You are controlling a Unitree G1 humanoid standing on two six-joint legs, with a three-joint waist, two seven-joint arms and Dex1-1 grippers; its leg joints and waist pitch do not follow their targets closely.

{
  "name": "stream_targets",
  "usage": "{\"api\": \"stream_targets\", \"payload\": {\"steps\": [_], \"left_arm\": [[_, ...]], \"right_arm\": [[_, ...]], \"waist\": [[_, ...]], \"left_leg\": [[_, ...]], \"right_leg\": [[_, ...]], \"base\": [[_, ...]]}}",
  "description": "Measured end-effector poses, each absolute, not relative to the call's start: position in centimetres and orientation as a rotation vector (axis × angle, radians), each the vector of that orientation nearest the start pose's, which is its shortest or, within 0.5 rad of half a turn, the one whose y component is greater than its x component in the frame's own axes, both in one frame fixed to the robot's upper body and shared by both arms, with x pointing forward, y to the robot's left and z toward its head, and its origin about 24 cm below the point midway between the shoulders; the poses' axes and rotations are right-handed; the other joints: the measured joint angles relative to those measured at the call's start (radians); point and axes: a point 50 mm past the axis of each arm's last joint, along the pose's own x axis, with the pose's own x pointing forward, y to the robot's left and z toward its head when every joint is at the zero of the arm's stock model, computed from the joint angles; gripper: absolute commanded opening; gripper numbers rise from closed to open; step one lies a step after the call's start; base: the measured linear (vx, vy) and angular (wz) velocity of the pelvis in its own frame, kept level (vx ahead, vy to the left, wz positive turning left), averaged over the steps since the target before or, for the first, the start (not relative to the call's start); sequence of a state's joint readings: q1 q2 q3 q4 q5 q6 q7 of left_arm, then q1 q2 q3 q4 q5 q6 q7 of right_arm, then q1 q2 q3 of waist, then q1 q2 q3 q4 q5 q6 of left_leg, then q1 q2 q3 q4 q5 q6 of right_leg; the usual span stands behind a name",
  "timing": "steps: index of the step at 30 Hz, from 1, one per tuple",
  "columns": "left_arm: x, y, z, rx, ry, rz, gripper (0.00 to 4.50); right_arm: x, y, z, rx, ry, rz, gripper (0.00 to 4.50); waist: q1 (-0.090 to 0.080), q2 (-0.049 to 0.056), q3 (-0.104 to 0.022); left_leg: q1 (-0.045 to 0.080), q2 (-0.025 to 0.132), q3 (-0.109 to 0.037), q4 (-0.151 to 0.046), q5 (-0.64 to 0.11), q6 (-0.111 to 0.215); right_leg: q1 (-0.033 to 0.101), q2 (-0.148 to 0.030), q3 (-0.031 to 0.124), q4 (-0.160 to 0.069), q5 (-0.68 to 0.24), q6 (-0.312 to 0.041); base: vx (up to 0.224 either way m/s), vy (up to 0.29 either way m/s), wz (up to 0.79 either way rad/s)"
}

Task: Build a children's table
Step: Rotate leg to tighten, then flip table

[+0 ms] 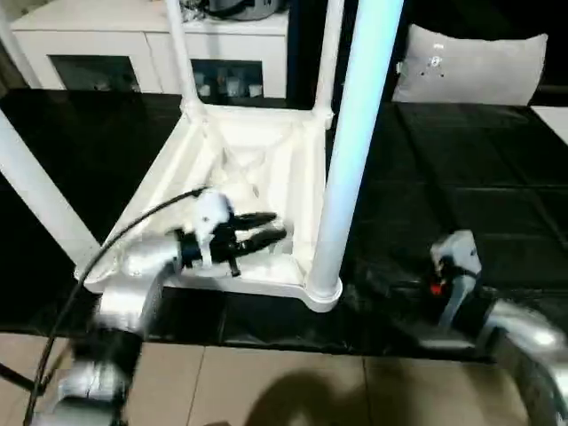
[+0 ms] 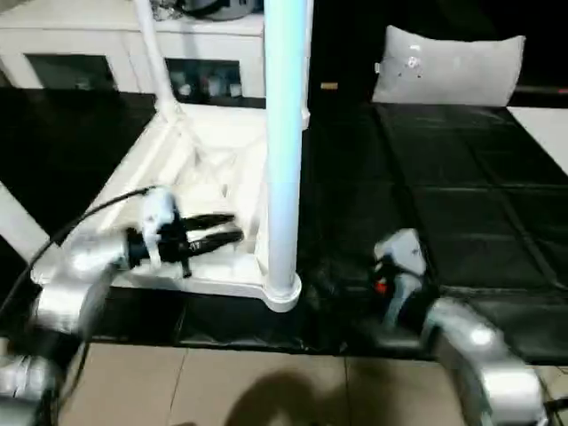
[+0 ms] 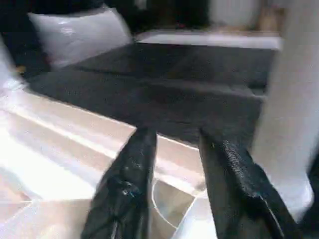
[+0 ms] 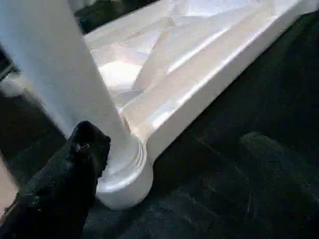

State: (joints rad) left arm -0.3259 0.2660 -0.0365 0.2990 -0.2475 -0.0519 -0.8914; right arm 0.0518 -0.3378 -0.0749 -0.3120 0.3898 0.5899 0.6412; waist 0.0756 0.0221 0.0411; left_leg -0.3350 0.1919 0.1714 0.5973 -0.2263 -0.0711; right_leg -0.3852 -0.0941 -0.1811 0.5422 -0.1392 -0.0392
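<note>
The children's table (image 1: 257,169) lies upside down on the black surface, its ribbed white underside facing up. Its legs stand upright in the corner sockets; the near right leg (image 1: 355,133) rises tall in the foreground. My left gripper (image 1: 282,226) hovers over the near part of the underside and points toward that leg. Its fingers (image 3: 134,174) are open, with nothing between them. My right gripper (image 4: 172,139) is held above the black surface, just right of that leg's socket (image 4: 124,174). It is wide open, with one finger (image 4: 65,189) close beside the socket.
A white cabinet with glass doors (image 1: 106,53) stands behind the table. A white pillow (image 1: 470,67) lies at the back right. The black padded surface (image 1: 461,177) stretches to the right. Tan floor tiles (image 1: 293,390) lie at the near edge. A black cable (image 1: 133,222) trails from my left arm.
</note>
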Motion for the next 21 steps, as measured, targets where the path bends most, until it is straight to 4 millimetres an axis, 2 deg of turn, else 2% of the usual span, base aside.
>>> {"api": "stream_targets", "payload": {"steps": [6,9,11,15,17,18,19,20,21], "left_arm": [[27.6,13.9,5.9,-0.045,0.013,-0.520,2.37],[27.1,14.3,6.0,-0.015,0.012,-0.430,2.58],[26.5,14.4,6.1,-0.002,0.004,-0.390,2.81],[25.4,13.9,5.4,-0.006,0.049,-0.366,3.18],[25.2,13.5,5.4,-0.016,0.061,-0.349,3.26],[25.2,13.4,5.6,-0.018,0.054,-0.333,3.43],[25.3,13.4,5.7,-0.018,0.051,-0.324,3.51],[25.3,13.4,5.6,-0.017,0.058,-0.312,3.56],[25.2,13.5,5.5,-0.018,0.068,-0.305,3.61]], "right_arm": [[22.8,-15.7,6.1,0.166,0.273,0.520,4.50],[23.0,-15.3,6.3,0.153,0.229,0.460,4.50],[22.9,-15.1,5.9,0.148,0.234,0.434,4.50],[22.8,-14.7,5.6,0.159,0.243,0.419,4.50],[22.8,-14.8,5.6,0.156,0.242,0.410,4.50],[22.9,-14.8,5.7,0.151,0.237,0.407,4.50],[22.9,-14.8,5.7,0.147,0.235,0.406,4.50],[22.9,-14.8,5.8,0.138,0.229,0.412,4.50],[22.8,-14.8,5.7,0.135,0.231,0.414,4.50]], "waist": [[-0.016,-0.004,0.002],[-0.024,-0.003,0.002],[-0.035,-0.001,0.001],[-0.044,-0.002,0.000],[-0.042,-0.003,-0.003],[-0.041,-0.005,-0.014],[-0.041,-0.008,-0.026],[-0.040,-0.009,-0.035],[-0.038,-0.011,-0.038]], "left_leg": [[0.001,-0.001,-0.001,0.000,-0.001,0.001],[0.001,0.000,-0.002,0.000,-0.001,0.001],[0.000,0.000,-0.004,-0.001,-0.001,0.001],[-0.008,-0.001,-0.005,-0.001,-0.003,0.004],[-0.022,-0.001,-0.007,0.005,0.001,0.013],[-0.046,-0.001,-0.007,0.018,0.005,0.016],[-0.070,-0.002,-0.009,0.032,0.008,0.019],[-0.099,-0.003,-0.014,0.048,0.009,0.022],[-0.116,-0.004,-0.014,0.055,0.012,0.030]], "right_leg": [[0.001,0.001,-0.001,-0.004,0.000,0.002],[0.002,0.002,-0.001,-0.005,0.000,0.002],[0.003,0.002,-0.003,-0.011,0.001,0.003],[0.003,0.003,-0.002,-0.017,0.004,0.008],[-0.005,0.003,-0.001,-0.016,0.008,0.008],[-0.028,0.004,0.000,-0.007,0.015,0.001],[-0.054,0.003,0.002,0.004,0.022,0.010],[-0.081,0.002,0.001,0.017,0.026,0.010],[-0.095,0.002,0.000,0.018,0.031,0.008]], "base": [[0.000,0.000,0.00],[0.000,0.000,0.00],[0.000,0.000,0.00],[0.000,0.000,0.00],[0.000,0.000,0.00],[0.000,0.000,0.00],[0.000,0.000,0.00],[0.000,0.000,0.00],[0.000,0.000,0.00]]}}
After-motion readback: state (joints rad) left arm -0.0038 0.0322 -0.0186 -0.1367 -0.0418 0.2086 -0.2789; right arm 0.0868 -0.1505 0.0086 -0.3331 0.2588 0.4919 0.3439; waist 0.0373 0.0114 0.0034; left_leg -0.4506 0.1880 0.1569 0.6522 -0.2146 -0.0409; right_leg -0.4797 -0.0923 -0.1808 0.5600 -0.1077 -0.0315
